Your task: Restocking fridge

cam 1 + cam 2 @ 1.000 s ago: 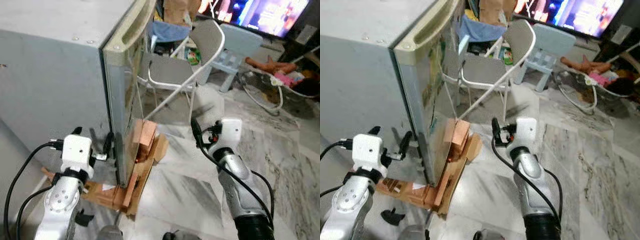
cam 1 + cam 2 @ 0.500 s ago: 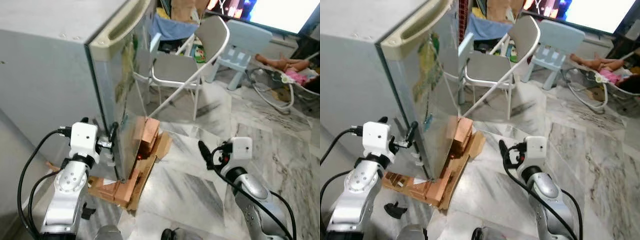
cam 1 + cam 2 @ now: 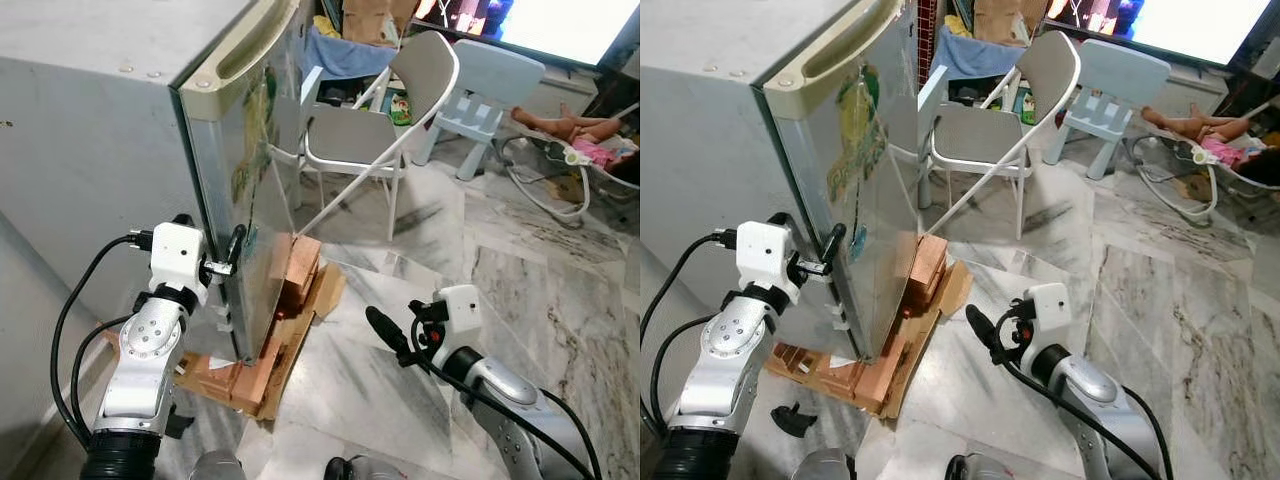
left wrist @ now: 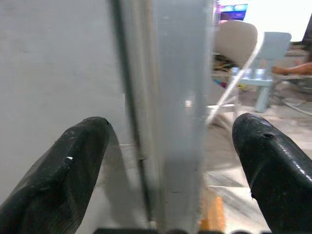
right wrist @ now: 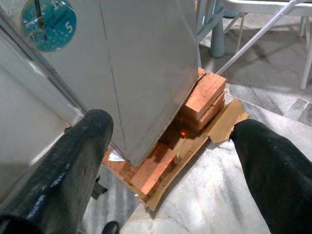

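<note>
Left hand astride fridge door edge

Head cams look fwd and down at fridge door edge. Left wrist cam sits v. close, prob. at that edge; right wrist cam, farther back, shares bricks w/ head views.

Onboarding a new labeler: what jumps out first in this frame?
The grey fridge stands raised on stacked bricks and cardboard, its door marked with a green and yellow sticker. The left gripper has its open fingers straddling the door's edge, while the right gripper hovers open over the marble floor facing the fridge. Behind stand a folding chair and a lit TV.
</note>
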### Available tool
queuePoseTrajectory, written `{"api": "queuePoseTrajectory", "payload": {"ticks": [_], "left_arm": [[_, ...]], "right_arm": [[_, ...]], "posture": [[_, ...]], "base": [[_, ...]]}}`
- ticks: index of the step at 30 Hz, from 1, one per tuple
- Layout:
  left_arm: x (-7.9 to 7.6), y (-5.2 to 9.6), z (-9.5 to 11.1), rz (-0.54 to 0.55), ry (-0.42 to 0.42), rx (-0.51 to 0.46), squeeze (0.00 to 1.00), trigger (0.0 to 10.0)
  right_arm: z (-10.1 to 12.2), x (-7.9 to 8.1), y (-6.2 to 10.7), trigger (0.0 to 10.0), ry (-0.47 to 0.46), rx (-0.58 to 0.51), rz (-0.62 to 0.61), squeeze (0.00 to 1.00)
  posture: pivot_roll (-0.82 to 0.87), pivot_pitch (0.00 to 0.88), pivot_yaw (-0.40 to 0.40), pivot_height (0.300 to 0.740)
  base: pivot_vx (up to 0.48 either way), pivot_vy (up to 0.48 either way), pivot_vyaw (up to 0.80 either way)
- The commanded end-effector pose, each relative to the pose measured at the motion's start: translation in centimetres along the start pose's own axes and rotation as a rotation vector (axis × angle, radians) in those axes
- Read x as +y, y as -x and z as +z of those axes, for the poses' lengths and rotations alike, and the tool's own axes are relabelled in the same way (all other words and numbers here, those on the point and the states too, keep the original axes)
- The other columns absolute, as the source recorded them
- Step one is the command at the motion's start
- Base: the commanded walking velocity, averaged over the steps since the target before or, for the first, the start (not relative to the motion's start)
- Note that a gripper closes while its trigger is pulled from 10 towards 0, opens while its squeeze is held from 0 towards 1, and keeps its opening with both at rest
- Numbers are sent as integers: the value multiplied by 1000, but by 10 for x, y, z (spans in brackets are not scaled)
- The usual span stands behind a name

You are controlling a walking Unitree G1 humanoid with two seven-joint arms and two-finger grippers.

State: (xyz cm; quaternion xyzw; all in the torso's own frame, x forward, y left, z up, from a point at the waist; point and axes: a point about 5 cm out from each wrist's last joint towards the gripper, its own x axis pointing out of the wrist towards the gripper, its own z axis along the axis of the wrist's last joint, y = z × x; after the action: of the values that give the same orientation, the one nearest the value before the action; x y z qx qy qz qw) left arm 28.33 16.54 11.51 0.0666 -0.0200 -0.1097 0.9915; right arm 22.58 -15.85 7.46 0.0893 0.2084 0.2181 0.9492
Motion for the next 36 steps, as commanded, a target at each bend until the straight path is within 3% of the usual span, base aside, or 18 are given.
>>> {"api": "queuePoseTrajectory", "payload": {"ticks": [1,6,10,14,21,25,29,33,36], "left_arm": [[-8,-1,4,-51,19,-11,0,10000],[-17,5,2,-131,17,3,0,10000],[-17,5,0,-134,1,9,0,10000],[-16,-1,0,-141,0,11,0,10000],[-6,-11,-1,-96,-71,27,0,10000],[-5,-21,1,-117,-68,21,0,10000],[-12,-44,11,-138,-75,-2,0,10000],[-33,-63,33,-273,-52,-68,0,10000],[-44,-68,45,-345,-66,-101,0,10000]], "right_arm": [[-2,-4,1,10000,0,14,-15,0],[-4,-1,-2,10000,-1,24,-1,0],[-4,-1,-3,10000,-5,26,0,0],[-5,0,-5,10000,-2,27,7,0],[-4,1,-4,10000,3,17,4,0],[-4,1,-4,10000,2,13,6,0],[-5,2,-5,10000,5,14,27,0],[-5,4,-7,10000,11,14,42,0],[-5,4,-7,10000,13,17,48,0]], "posture": [[111,54,-95,740],[112,57,-94,740],[113,58,-94,740],[108,55,-92,740],[97,52,-83,740],[97,50,-81,740],[99,44,-83,740],[98,33,-87,740],[98,32,-87,740]], "base": [[0,0,0],[0,0,0],[0,0,0],[0,0,0],[0,0,0],[0,0,0],[0,0,0],[0,0,0],[0,0,0]]}}
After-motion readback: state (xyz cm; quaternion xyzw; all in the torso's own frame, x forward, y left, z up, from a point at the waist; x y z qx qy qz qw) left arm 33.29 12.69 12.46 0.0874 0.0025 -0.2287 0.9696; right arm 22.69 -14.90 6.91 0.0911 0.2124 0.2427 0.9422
